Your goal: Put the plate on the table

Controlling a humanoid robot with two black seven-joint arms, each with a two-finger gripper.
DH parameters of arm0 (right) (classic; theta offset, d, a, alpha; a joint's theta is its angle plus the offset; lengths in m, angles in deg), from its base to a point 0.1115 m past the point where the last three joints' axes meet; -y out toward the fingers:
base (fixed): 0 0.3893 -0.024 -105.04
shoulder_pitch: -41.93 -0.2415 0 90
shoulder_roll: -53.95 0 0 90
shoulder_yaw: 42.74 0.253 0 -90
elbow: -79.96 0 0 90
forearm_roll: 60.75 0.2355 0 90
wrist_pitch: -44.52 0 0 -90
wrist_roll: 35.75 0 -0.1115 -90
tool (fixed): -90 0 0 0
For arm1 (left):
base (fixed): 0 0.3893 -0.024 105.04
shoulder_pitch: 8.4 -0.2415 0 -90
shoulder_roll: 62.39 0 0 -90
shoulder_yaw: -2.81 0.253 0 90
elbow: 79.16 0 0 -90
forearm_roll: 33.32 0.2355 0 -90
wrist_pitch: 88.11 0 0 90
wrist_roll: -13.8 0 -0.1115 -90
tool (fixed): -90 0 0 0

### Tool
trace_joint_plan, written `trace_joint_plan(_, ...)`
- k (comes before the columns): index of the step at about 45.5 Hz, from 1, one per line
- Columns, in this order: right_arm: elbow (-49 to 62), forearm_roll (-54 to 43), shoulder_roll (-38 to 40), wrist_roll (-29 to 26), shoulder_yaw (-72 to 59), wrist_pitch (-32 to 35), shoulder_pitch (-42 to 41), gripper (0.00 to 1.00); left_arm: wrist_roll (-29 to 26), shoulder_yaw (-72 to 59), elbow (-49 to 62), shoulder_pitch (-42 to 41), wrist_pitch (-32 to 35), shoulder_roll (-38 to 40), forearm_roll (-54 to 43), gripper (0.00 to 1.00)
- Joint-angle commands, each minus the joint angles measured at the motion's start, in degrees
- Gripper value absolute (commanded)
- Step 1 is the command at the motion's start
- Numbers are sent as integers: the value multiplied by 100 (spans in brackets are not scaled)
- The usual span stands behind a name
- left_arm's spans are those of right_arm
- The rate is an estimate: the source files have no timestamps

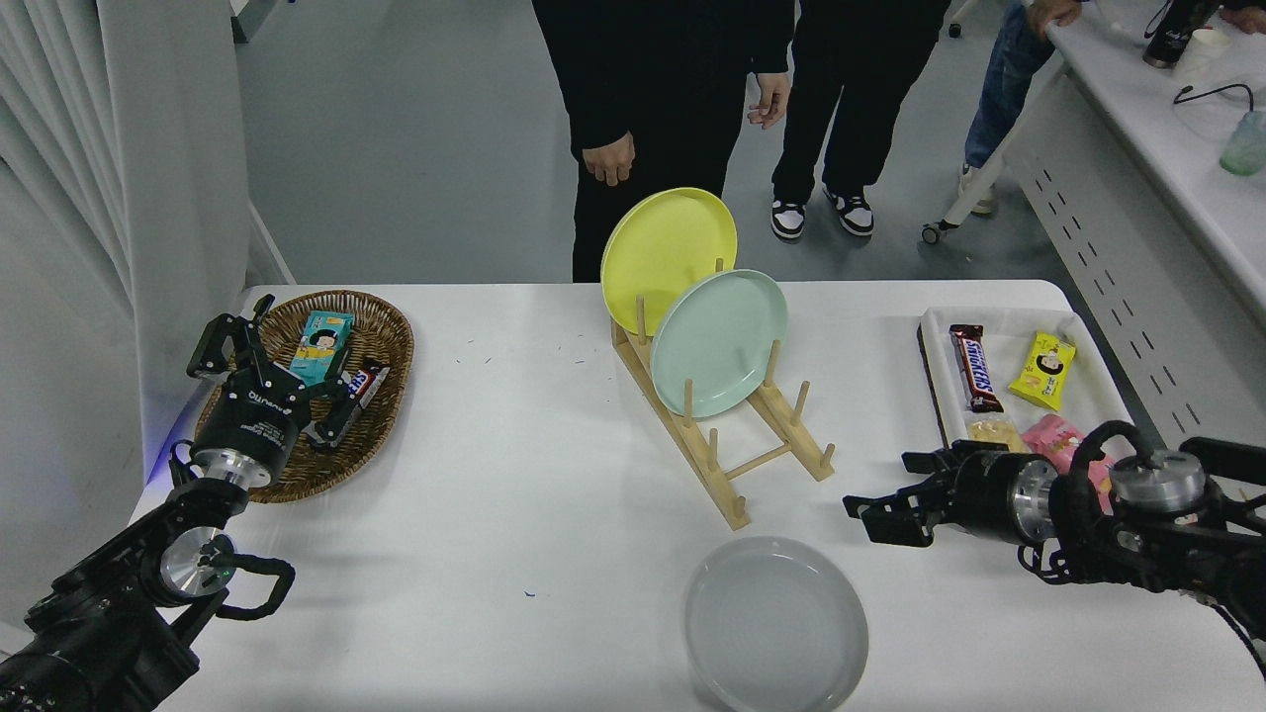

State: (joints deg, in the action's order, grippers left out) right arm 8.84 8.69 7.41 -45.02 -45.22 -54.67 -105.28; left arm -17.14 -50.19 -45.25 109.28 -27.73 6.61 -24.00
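Nearest to us, the grey plate (pixel 776 623) lies flat on the white table (pixel 514 514) close to its near edge, a little right of centre, with its nearest rim close to the bottom of the frame. Our right gripper (pixel 885 502) hangs above the table to the right of the plate and a little farther back, clear of it, its fingers spread and holding nothing. Our left arm is parked at the near left, and the left gripper (pixel 272 371) reaches over the near edge of the wicker basket (pixel 386 341) with its fingers apart and nothing between them.

That basket sits at the far left of the table and holds a teal snack box (pixel 323 346) and a chocolate bar (pixel 366 384), the bar partly covered by the left gripper. On the right side stands a white tray (pixel 989 318), its near half hidden behind our right arm. In it we see a brown chocolate bar (pixel 972 368), a yellow packet (pixel 1042 371), a clear bag of pale snacks (pixel 992 432) and a pink packet (pixel 1056 438), the last two partly covered by the arm.

Between basket and tray, past the grey plate, a wooden rack (pixel 737 455) holds a mint green plate (pixel 719 342) on edge, and behind it a yellow plate (pixel 668 257), whose lower part the green one covers. Beyond the far edge stand people (pixel 663 69) in dark clothes, cut off by the top of the frame, and part of a long white desk (pixel 1137 208) shows at far right.
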Motion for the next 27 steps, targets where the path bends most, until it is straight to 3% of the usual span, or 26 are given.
trace_joint_plan(1, 362, -1546, 40, -22, 2, 400, -370, 100, 0, 0, 1, 0, 0, 0, 0, 98)
trace_joint_plan(12, 793, -2961, 32, -4, 282, 1139, -546, 100, 0, 0, 1, 0, 0, 0, 0, 98)
trace_joint_plan(27, 1452, -5370, -83, 57, 1100, 1587, -555, 100, 0, 0, 1, 0, 0, 0, 0, 98)
